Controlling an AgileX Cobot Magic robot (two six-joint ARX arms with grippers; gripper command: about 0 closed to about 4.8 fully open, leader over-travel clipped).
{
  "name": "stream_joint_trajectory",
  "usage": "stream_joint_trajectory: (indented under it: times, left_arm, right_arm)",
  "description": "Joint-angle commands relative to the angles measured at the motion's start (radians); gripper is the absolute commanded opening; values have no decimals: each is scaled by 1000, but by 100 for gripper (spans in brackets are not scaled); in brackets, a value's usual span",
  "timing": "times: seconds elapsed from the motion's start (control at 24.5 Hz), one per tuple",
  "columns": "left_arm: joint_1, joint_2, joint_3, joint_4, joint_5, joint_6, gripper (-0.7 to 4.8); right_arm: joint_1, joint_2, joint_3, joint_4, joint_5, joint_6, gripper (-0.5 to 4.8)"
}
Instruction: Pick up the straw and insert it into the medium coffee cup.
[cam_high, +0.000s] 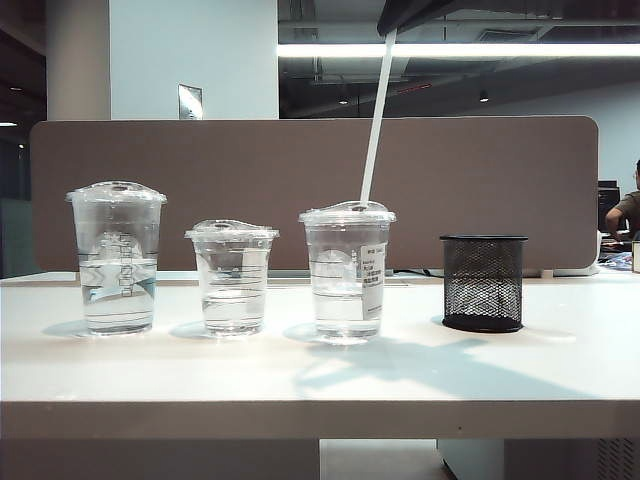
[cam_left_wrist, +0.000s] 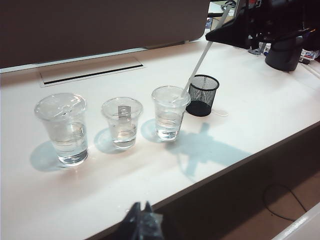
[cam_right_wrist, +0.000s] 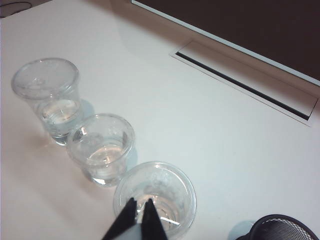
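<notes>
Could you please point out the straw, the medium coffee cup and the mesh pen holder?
straw (cam_high: 377, 120), exterior view, mid-shaft.
medium coffee cup (cam_high: 372, 280), exterior view, white label.
mesh pen holder (cam_high: 483, 285), exterior view, front wall.

Straw: long thin white straw (cam_high: 377, 118), tilted, its upper end in the right pincer (cam_right_wrist: 139, 204), its lower end at the lid.
Cup: clear plastic medium coffee cup (cam_high: 346, 272) with domed lid and white label, upright on the white counter (cam_high: 300, 370), part-filled with clear liquid.

Bright overhead lighting, ceiling strip light (cam_high: 460, 49) blown out. Glare on white table (cam_high: 300, 370) near the cups; soft shadows fall toward the front edge. Left gripper (cam_left_wrist: 141, 222) blurred, right gripper (cam_right_wrist: 137, 217) slightly soft. Rest sharp.
</notes>
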Motion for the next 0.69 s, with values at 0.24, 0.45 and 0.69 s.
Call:
stream_joint_trajectory:
  times: [0.24,0.45,0.69]
  left_arm:
    - [2,2,1,6,4,0,-4]
    - [2,2,1,6,4,0,-4]
    - [2,2,1,6,4,1,-4]
  right_arm:
    - [2,63,4,2,-2,-3,21]
    - [2,160,4,62,-14,-3,35]
    - [2,198,4,141,-40,-3,479]
